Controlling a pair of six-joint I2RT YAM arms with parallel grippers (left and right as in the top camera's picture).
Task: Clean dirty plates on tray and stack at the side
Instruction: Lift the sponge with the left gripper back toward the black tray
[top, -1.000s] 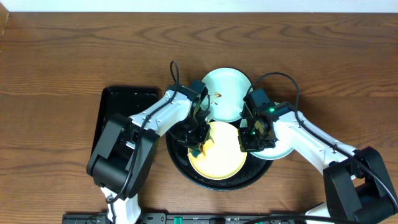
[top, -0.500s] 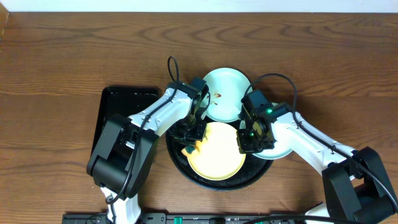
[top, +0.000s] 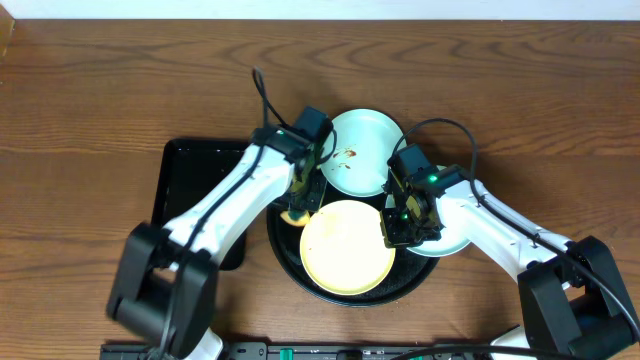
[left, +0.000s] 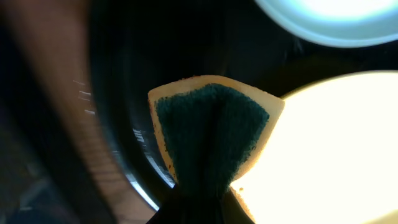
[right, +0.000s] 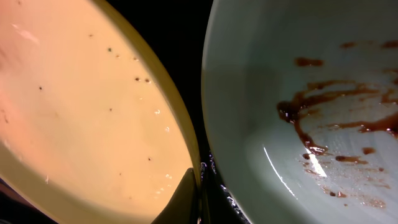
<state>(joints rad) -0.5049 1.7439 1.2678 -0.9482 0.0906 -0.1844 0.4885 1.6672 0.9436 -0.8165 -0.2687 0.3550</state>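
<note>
- The left gripper (top: 300, 205) is clamped shut on a sponge (left: 211, 130). The sponge is yellow foam with a dark green scouring face. It is pinched at its narrow end and fans out beyond the jaws.
- Directly beneath the sponge is the round black tray (top: 284, 255), glossy, with a low rim. The sponge hangs over the tray's left part. Whether it touches the tray cannot be told.
- Just to the right of these jaws lies the edge of the yellow plate (top: 347, 250). The sponge's corner overlaps that edge in the left wrist view.
- The right gripper (right: 194, 196) is closed on the yellow plate's rim, on the side opposite the sponge.
- Left of these jaws the yellow plate spreads wide, pale and smooth, with a few tiny dark specks.
- Right of these jaws, across a narrow dark strip of tray, is a smeared blue plate (right: 261, 93) with brown streaks across it. This view does not show which of the two blue plates it is.
- Beyond both grippers sits the far blue plate (top: 368, 165), overlapping the tray's far rim, with a small brown smear near its left side.
- The right-hand blue plate (top: 452, 243) lies under the right arm at the tray's right edge, mostly hidden.
- Well apart from the jaws, past the left arm, a rectangular black tray (top: 185, 175) rests on the wooden table (top: 100, 90).
</note>
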